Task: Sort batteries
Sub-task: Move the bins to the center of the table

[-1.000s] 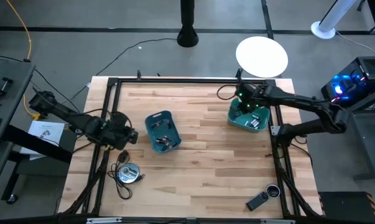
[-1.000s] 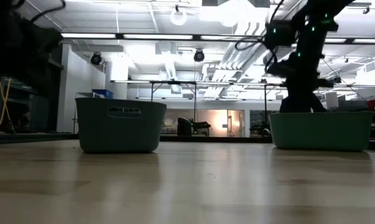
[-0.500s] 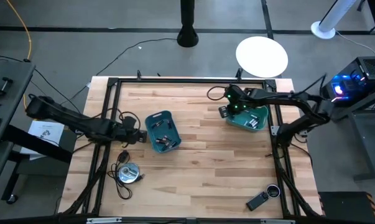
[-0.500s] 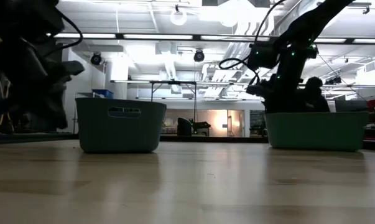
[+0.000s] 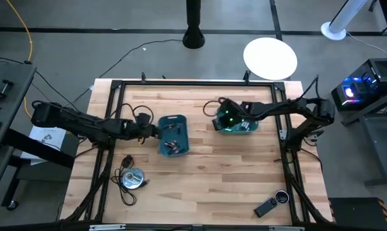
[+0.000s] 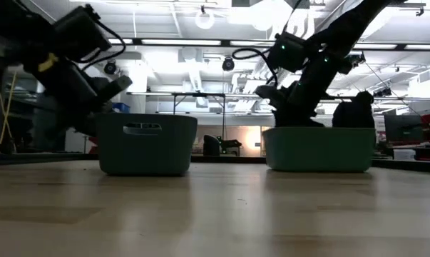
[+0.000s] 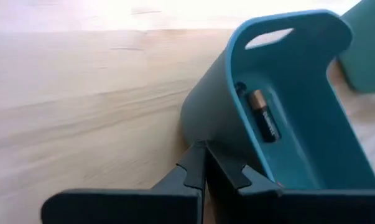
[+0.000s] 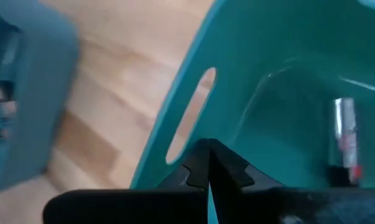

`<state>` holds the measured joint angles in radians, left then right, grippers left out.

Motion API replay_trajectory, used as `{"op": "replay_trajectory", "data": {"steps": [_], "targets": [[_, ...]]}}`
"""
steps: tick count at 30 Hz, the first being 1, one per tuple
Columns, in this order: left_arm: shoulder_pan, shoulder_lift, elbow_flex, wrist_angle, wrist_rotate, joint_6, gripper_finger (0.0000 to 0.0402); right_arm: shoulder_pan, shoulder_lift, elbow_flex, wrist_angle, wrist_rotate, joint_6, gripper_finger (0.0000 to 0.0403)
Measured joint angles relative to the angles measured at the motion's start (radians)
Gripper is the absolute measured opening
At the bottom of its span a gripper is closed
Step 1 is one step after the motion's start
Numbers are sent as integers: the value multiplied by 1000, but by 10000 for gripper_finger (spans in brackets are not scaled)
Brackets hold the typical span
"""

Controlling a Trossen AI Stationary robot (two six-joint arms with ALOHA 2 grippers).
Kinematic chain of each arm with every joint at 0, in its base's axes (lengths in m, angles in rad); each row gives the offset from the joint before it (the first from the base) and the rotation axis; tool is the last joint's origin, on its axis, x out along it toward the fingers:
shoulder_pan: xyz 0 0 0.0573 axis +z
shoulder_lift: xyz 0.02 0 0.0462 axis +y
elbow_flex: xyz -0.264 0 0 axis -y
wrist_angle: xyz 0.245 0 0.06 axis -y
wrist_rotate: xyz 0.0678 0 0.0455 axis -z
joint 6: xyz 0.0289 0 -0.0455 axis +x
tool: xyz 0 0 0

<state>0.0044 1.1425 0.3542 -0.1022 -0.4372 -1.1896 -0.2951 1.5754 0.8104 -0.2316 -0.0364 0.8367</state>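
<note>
One camera hangs above, looking straight down on the whole table (image 5: 206, 173) and both arms. Another sits at tabletop height, looking level across the wood into the room behind. Each wrist camera peers close over its own fingers at a bin wall. All share the two bins (image 5: 172, 133) (image 5: 238, 125).

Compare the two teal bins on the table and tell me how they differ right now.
The left bin lies nearer the table's middle; the right bin sits farther back and to the right. The left bin looks a darker, bluer teal, the right bin greener. The shut left gripper presses the left bin's outer wall; the shut right gripper meets the right bin's handle-side rim. Both hold batteries and have slot handles.
</note>
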Motion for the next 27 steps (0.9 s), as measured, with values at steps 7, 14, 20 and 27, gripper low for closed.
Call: {"op": "replay_trajectory", "data": {"steps": [7,14,20,27], "targets": [[46,149,0,249,64,16,0,108,86,1,190,4,146,0],[40,201,0,318,75,-32,0,201,167,2,369,28,300,0],[41,184,2,353,21,-73,0,253,181,2,432,90,408,0],[14,188,0,407,-16,-128,0,263,181,44,456,132,446,0]]}}
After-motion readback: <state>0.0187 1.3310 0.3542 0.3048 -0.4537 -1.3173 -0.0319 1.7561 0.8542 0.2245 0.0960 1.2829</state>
